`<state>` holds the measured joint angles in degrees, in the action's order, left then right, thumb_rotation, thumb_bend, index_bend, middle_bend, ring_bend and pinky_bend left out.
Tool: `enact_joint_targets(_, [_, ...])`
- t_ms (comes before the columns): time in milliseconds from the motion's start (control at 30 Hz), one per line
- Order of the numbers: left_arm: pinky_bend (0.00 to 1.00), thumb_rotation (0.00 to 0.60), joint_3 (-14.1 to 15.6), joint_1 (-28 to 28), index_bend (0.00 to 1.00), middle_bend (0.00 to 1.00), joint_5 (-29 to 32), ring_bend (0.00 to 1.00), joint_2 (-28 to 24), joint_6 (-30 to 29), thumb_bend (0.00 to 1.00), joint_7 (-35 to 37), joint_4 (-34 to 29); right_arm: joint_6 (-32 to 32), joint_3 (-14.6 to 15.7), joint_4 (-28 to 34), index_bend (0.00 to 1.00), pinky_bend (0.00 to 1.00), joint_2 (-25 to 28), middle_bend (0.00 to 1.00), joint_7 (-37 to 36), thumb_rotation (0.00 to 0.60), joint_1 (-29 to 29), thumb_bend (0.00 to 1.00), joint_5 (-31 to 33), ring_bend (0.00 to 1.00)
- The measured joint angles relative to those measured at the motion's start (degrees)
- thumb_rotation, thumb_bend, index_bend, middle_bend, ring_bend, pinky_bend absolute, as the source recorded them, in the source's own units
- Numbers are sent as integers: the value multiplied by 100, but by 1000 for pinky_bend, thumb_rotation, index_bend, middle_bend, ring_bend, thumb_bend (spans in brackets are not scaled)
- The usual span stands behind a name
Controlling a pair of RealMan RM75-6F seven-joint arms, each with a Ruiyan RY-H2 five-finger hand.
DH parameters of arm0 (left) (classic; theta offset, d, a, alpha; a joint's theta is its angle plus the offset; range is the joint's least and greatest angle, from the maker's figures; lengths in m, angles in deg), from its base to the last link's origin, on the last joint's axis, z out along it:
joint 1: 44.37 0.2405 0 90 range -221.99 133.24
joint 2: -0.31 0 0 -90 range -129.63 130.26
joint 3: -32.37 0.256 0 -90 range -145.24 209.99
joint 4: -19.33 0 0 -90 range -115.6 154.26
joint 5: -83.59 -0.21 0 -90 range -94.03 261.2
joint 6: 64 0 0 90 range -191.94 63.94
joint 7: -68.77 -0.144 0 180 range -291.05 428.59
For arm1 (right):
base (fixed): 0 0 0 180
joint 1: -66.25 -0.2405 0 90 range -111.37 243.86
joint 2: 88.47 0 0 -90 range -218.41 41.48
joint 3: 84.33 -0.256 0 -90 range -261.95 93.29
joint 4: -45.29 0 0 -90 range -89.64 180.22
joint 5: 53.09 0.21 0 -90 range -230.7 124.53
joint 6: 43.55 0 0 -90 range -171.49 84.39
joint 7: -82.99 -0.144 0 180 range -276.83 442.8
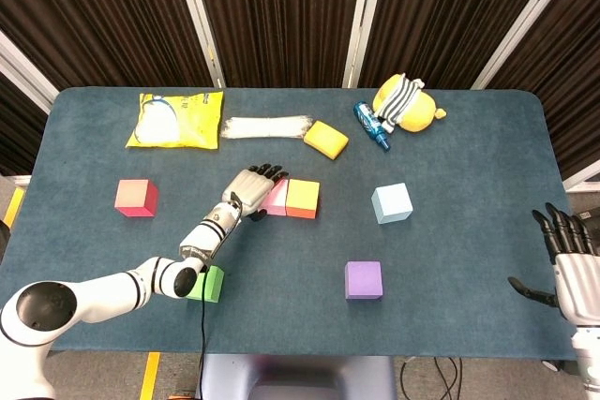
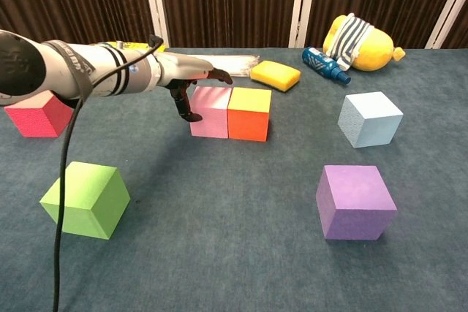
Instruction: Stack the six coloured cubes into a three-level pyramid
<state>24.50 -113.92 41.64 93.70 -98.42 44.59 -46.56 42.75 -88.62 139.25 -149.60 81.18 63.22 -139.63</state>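
Building the pyramid has only just begun, as far as the pictures show. Only two blocks sit together: the pink cube (image 1: 275, 196) and the orange cube (image 1: 303, 199) touch side by side near the middle of the table (image 1: 450, 138), like the start of a bottom row. No cube sits on top of another yet. The left hand (image 1: 248, 190) is at 9 o'clock of the pink cube, just beside it, with its fingers spread apart and nothing in them; some fingertips reach over the cube's top edge. The red cube (image 1: 136, 198) is far off at 9 o'clock from the pair. The green cube (image 2: 85, 199) is at 7 o'clock, partly under the left arm in the head view. The purple cube (image 1: 363, 279) is at 4 o'clock and the light blue cube (image 1: 392, 203) is at 3 o'clock, well apart from the pair. The right hand (image 1: 562, 261) waits at the table's right edge, open and holding nothing. One more cube is needed for the bottom row, then two above, then one on top.
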Motion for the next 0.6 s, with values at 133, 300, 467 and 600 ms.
enact_joint_targets(133, [107, 600, -11, 146, 0, 0, -126, 0, -321, -369, 380, 29, -538, -388, -6, 35, 0, 93, 101, 0, -108, 600, -274, 10, -127, 0])
enact_joint_targets(300, [94, 600, -2, 563, 0, 0, -481, 0, -1003, -1105, 378, 140, -1455, -1163, -97, 10, 26, 174, 128, 40, -200, 600, -853, 41, -198, 1])
enact_joint_targets(467, [92, 600, 90, 1188, 0, 0, -879, 0, -1849, -1814, 377, 323, -2385, -2377, -297, -264, 97, 190, -107, 80, -257, 600, -1701, 51, 9, 7])
enact_joint_targets(600, [92, 600, 181, 1510, 0, 0, -1186, 0, -2174, -2053, 378, 512, -2712, -3082, -439, -569, 123, 190, -386, 89, -207, 600, -2257, 57, 280, 10])
